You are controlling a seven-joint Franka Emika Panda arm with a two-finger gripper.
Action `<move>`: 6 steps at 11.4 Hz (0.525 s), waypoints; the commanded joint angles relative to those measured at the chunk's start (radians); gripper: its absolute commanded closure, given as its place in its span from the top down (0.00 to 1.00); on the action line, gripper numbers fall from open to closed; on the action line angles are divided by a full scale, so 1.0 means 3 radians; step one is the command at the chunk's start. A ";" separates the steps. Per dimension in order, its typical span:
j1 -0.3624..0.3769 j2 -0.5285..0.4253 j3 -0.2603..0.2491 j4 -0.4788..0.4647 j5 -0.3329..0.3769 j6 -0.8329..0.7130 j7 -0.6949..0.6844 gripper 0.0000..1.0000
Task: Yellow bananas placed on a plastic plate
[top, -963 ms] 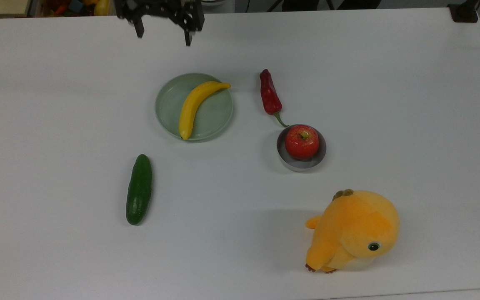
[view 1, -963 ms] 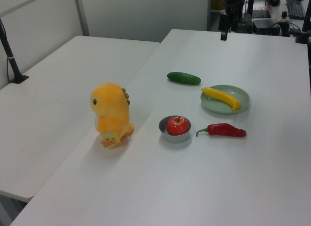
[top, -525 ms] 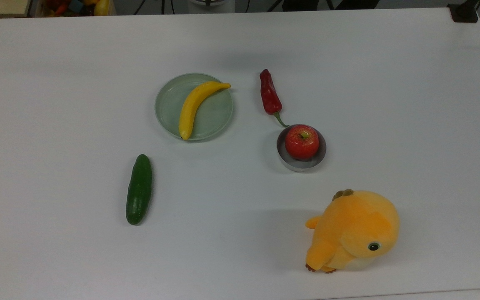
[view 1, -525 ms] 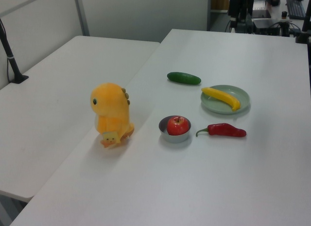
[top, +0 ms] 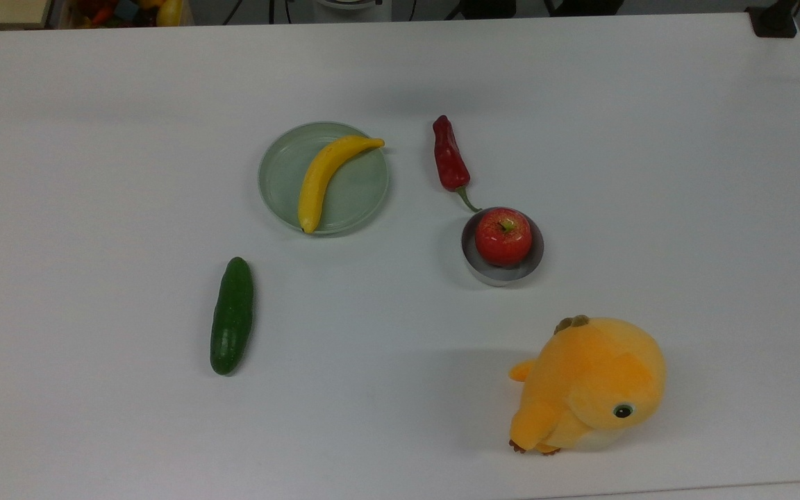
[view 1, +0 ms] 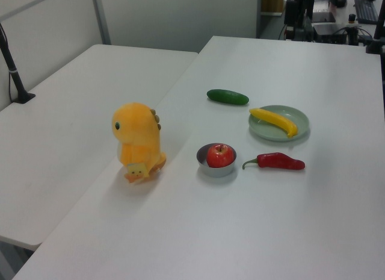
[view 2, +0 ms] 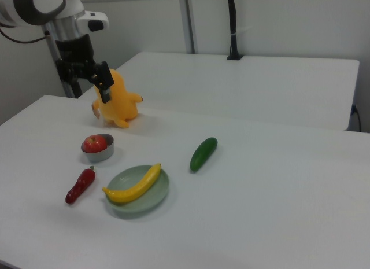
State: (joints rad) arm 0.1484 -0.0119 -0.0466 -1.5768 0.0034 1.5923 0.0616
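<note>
In the right view the white-and-black arm hangs at the upper left, its wrist pointing down and its black two-finger gripper [view 2: 95,78] raised above the white table [view 2: 260,194], in front of the orange plush toy [view 2: 118,101]. Its fingers stand apart with nothing between them. The smooth curved yellow banana [top: 323,178] lies diagonally across the round pale mint-green plastic plate [top: 280,182], well apart from the gripper and lower in the right view. A dark green cucumber [top: 232,316] lies near the plate, a red chilli pepper [top: 449,161] beside it, and a red apple [top: 503,236] sits in a small grey metal bowl [top: 501,276]. No writing can be read.
</note>
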 commanded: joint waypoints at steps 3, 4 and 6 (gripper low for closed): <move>0.0007 -0.0047 -0.0100 -0.0246 0.0157 0.0449 -0.0589 1.00; -0.0009 -0.0052 -0.0100 -0.0276 0.0163 0.0455 -0.0589 1.00; -0.0029 -0.0063 -0.0100 -0.0272 0.0259 0.0445 -0.0574 1.00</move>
State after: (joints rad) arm 0.1435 -0.0098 -0.0665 -1.6314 0.0372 1.7025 -0.0836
